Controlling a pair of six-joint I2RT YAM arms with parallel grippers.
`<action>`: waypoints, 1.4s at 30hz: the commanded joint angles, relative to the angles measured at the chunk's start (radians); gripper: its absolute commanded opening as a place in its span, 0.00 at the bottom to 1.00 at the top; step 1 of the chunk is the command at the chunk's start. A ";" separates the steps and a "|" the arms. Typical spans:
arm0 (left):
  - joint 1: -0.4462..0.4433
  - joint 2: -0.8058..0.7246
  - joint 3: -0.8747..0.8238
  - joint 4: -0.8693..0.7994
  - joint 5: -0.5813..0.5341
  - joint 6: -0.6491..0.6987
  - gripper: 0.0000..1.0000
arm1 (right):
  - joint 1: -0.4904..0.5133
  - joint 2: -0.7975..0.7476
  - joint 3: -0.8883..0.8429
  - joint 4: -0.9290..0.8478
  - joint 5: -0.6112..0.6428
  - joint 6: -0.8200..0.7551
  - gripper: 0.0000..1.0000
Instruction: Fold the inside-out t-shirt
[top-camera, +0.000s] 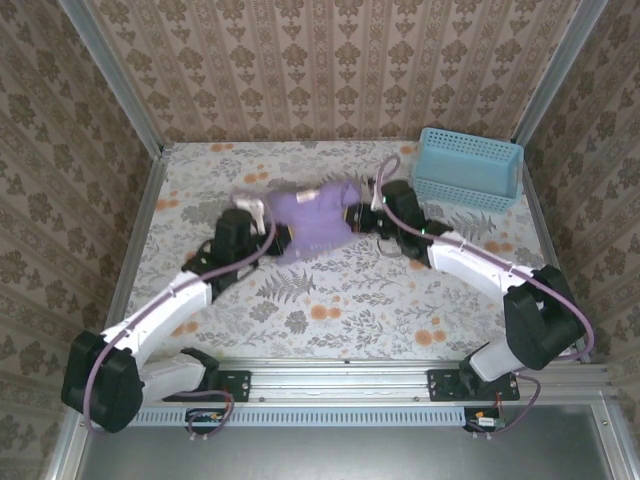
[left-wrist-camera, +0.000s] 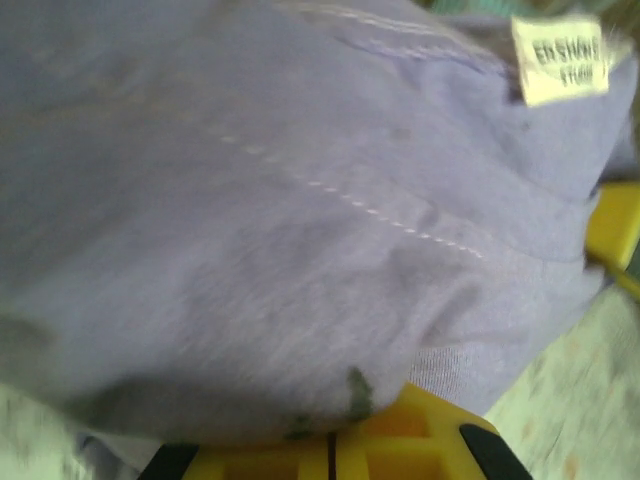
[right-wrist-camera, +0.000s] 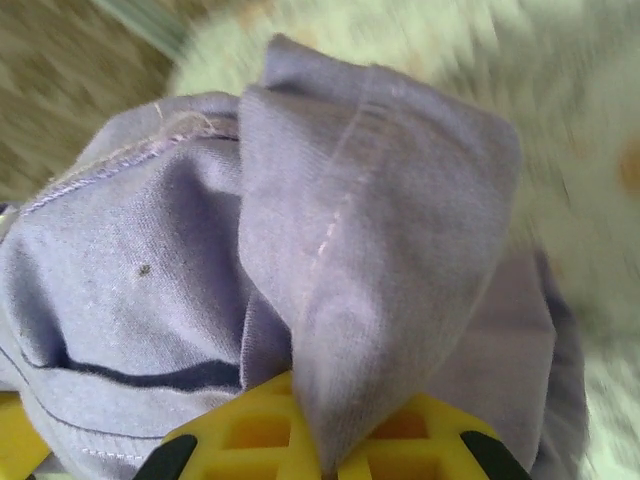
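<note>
From above, the t-shirt (top-camera: 315, 220) is seen bunched between the left gripper (top-camera: 272, 230) at 9 o'clock and the right gripper (top-camera: 362, 218) at 3. No fold is laid yet (all is left to do). At the left wrist, cloth is pinched by the closed left fingers (left-wrist-camera: 400, 438) at 6 o'clock. At the right wrist, a flap is clamped by the right fingers (right-wrist-camera: 250, 435), also at 6.

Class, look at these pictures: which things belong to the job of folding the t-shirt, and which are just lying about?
Belong to the job: inside-out t-shirt; left pincer; right pincer.
Just lying about: blue basket, at the far right, apart from the shirt.
</note>
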 joint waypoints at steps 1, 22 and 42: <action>-0.076 -0.054 -0.131 0.029 -0.080 -0.072 0.00 | 0.053 -0.062 -0.147 0.030 0.073 0.024 0.00; 0.038 0.198 0.035 -0.103 -0.120 -0.058 0.08 | 0.045 0.147 0.094 -0.201 0.205 -0.022 0.00; 0.008 0.169 0.271 -0.491 -0.368 -0.044 0.57 | 0.049 0.168 0.258 -0.459 0.371 -0.090 0.66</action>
